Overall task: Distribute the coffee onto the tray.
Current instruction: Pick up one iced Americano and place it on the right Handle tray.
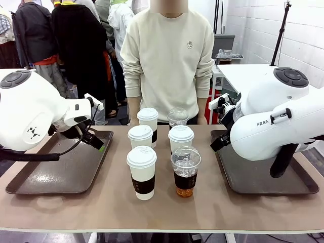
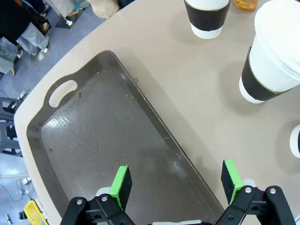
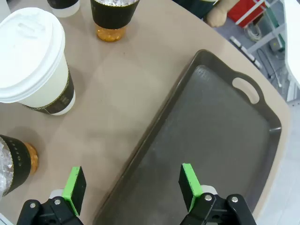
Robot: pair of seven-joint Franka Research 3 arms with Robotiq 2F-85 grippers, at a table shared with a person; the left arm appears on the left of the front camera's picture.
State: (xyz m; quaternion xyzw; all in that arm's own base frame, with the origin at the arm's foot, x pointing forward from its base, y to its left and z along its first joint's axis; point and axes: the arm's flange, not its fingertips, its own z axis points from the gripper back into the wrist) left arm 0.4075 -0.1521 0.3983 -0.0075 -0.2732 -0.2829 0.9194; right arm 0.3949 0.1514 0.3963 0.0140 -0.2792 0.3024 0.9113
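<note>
While six cups of coffee (image 1: 180,137) are standing clustered mid-worktop (image 1: 162,212) in front of a person (image 1: 169,55), the left gripper (image 2: 176,180) and right gripper (image 3: 131,185) are hanging wide open and empty, each over the inner rim of its own brown tray: the left tray (image 1: 55,172) and the right tray (image 1: 253,177). Four are lidded paper cups (image 1: 142,172); two are clear dome-lidded cups (image 1: 186,169). Probably full, they are likely handling as top-heavy and crushable. Gripping gently around the dark sleeve, upright, is looking safest, with the slick plastic walls needing extra care.
</note>
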